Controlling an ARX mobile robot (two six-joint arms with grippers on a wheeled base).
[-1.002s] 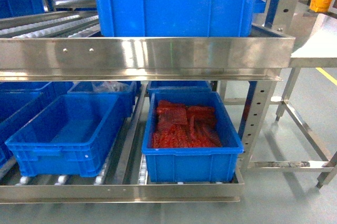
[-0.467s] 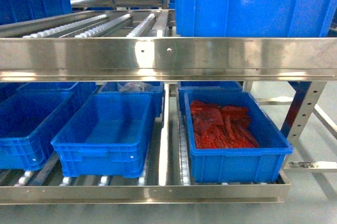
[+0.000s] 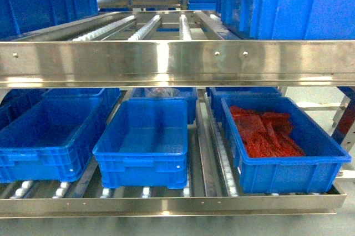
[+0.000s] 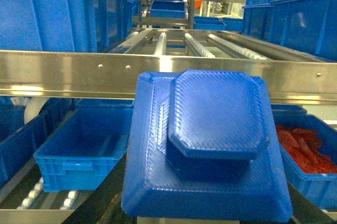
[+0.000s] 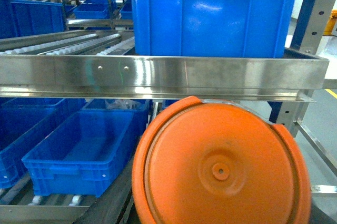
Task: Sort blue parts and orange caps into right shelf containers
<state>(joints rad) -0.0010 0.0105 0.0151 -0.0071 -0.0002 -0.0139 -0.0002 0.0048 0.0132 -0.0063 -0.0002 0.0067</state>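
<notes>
A blue part (image 4: 210, 145), a square stepped plastic piece, fills the lower middle of the left wrist view; the left gripper holds it up, and dark fingers show at its lower left and lower right. A round orange cap (image 5: 221, 174) fills the bottom of the right wrist view, held by the right gripper, whose jaws are partly hidden behind it. Neither gripper shows in the head view. A deep blue right shelf container (image 3: 288, 3) stands on the upper shelf, also facing the right wrist camera (image 5: 216, 16).
A steel shelf rail (image 3: 177, 61) crosses at mid height, with roller tracks (image 3: 144, 25) behind it. Below it are an empty blue crate (image 3: 141, 155), another crate (image 3: 39, 150) to its left, and a crate (image 3: 288, 172) holding red bagged items. More blue crates (image 3: 39, 0) stand at upper left.
The head view has swung left along the rack: the crate of red items slid from the middle to the right, and the tall upper crate moved to the right edge.
</notes>
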